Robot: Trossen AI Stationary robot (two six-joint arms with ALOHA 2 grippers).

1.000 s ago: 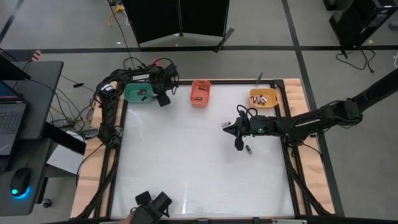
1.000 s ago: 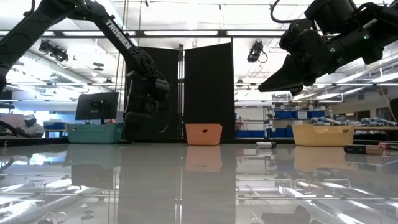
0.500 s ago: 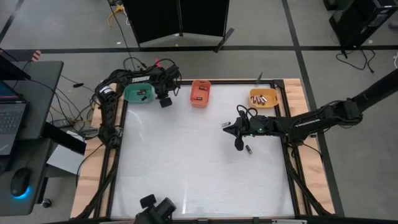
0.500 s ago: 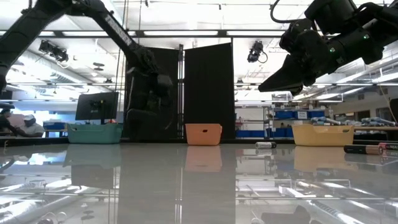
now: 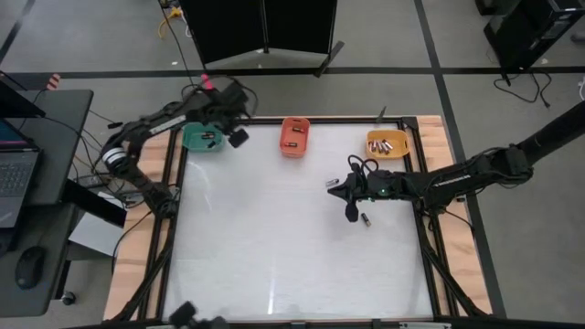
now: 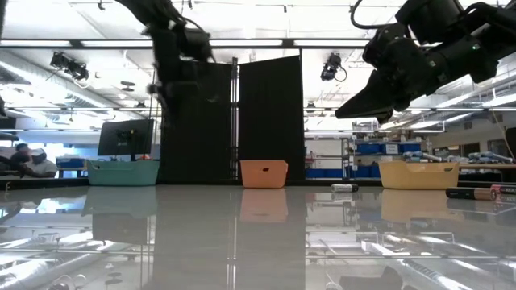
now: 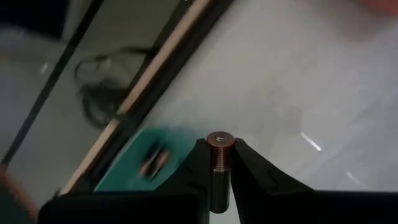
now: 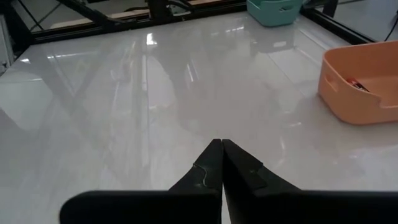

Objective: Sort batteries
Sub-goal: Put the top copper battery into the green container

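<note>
Left arm: reaching over the far left corner of the table (image 5: 274, 265), raised high above the surface, bending from its base at the left edge.
Left gripper (image 7: 219, 163): hanging just beside the green bin (image 5: 203, 137), on the side toward the table's middle; pointing down.
Left grip: fingers (image 7: 198, 167) closing tight on a small battery (image 7: 219, 168), pinching it between both pads; copper-coloured end of the battery sticking out past the tips.
Held battery against bin: sitting above the table next to the green bin's rim, not inside it; two blurred batteries lying in that bin.
Right arm: stretching in from the right edge, low and nearly level, toward the middle right part of the table.
Right gripper (image 8: 221, 163): hovering above the surface, fingers pressing together, holding nothing.
Loose battery (image 5: 365, 218): lying on the table just beside the right gripper, on the near side, apart from the fingers.
Orange bin (image 5: 294, 135): standing at the far edge in the middle, keeping two batteries inside.
Yellow bin (image 5: 387, 143): standing at the far right corner, keeping several batteries.
</note>
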